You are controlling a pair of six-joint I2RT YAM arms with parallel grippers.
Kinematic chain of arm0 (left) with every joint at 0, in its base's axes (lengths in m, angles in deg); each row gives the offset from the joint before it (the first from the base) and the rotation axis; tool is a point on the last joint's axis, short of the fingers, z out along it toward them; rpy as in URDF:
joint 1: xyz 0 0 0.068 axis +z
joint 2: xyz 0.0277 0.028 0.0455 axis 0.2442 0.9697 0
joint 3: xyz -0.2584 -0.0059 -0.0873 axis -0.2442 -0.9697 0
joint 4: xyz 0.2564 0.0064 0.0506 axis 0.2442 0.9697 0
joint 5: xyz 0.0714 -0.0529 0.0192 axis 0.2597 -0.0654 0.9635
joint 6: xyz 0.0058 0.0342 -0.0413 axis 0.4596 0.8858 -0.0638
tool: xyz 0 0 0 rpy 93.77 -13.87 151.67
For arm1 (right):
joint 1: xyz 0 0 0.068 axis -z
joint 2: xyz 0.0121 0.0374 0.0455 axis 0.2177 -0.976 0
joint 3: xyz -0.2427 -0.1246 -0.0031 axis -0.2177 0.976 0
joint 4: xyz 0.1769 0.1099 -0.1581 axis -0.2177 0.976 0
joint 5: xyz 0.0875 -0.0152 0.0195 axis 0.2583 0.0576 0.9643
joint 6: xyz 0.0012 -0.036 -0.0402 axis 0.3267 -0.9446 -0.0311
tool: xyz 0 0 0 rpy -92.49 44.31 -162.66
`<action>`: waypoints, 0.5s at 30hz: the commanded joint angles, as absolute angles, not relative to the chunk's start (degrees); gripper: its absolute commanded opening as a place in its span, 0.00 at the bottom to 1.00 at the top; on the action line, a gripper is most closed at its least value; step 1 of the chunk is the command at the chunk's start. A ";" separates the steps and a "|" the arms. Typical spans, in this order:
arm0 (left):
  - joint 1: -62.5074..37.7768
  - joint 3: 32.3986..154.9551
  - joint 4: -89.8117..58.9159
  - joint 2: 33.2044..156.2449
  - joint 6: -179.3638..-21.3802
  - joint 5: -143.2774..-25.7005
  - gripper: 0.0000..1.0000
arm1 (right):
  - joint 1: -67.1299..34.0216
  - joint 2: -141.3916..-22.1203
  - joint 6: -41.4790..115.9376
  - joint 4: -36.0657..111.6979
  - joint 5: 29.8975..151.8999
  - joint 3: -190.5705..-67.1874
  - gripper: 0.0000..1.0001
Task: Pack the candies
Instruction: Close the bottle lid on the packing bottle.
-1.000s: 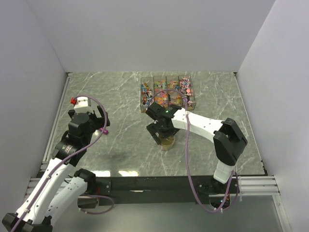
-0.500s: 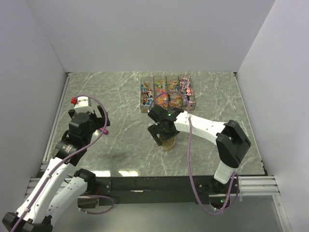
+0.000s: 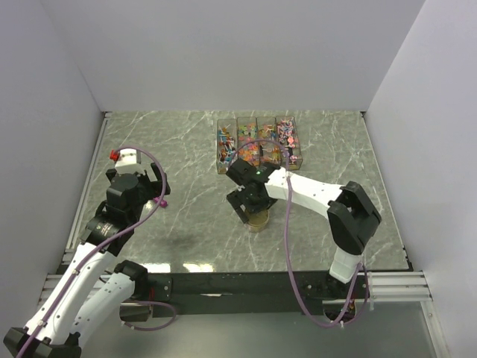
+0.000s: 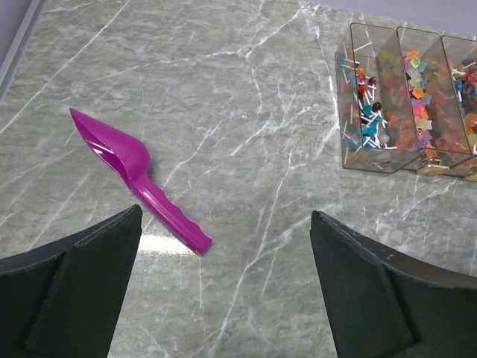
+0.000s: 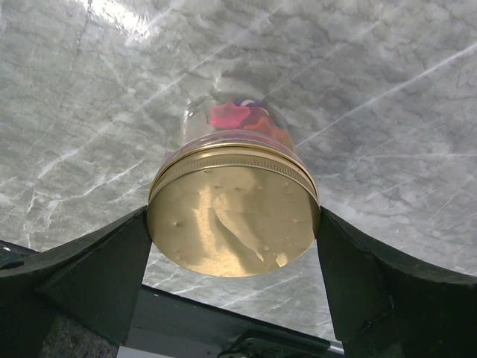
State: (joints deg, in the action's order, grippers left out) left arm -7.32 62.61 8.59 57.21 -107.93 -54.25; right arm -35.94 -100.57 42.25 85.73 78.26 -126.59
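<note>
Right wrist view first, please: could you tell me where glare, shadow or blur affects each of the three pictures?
Right wrist: glare whitens the marble top left, while the gold lid is sharp. Left wrist: a bright reflection lies beside the scoop handle; the near fingers are dark. Top external: candies too small to resolve.

No writing, label, brand, number or sign can be read in any view; the round gold metal lid (image 5: 232, 212) shows only a plain, dimpled face; the wrappers of the small multicoloured candies (image 4: 414, 74), lying in the clear plastic four-compartment box (image 4: 380, 158) beyond the lid, are too small to tell whether they carry any print; the magenta plastic scoop (image 4: 130, 168), well to the left of the lid, shows smooth plastic only.
</note>
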 commanded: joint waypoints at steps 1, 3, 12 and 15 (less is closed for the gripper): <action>-6.96 62.64 6.69 57.29 -107.16 -55.22 0.99 | -35.15 -106.58 39.91 85.11 79.04 -128.12 0.73; -6.96 62.55 6.78 57.29 -107.25 -55.22 0.99 | -35.15 -108.07 38.25 86.35 78.17 -130.40 0.74; -6.96 62.55 6.96 57.20 -107.16 -55.40 1.00 | -34.98 -110.81 33.93 91.62 78.33 -135.51 0.93; -6.96 62.47 6.87 57.02 -107.16 -55.49 1.00 | -35.06 -108.79 33.84 90.84 79.47 -135.16 1.00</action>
State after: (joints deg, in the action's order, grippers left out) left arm -7.30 62.59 8.59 57.43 -107.93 -54.58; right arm -35.39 -107.85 35.37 92.20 79.73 -135.70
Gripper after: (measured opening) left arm 0.995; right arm 0.994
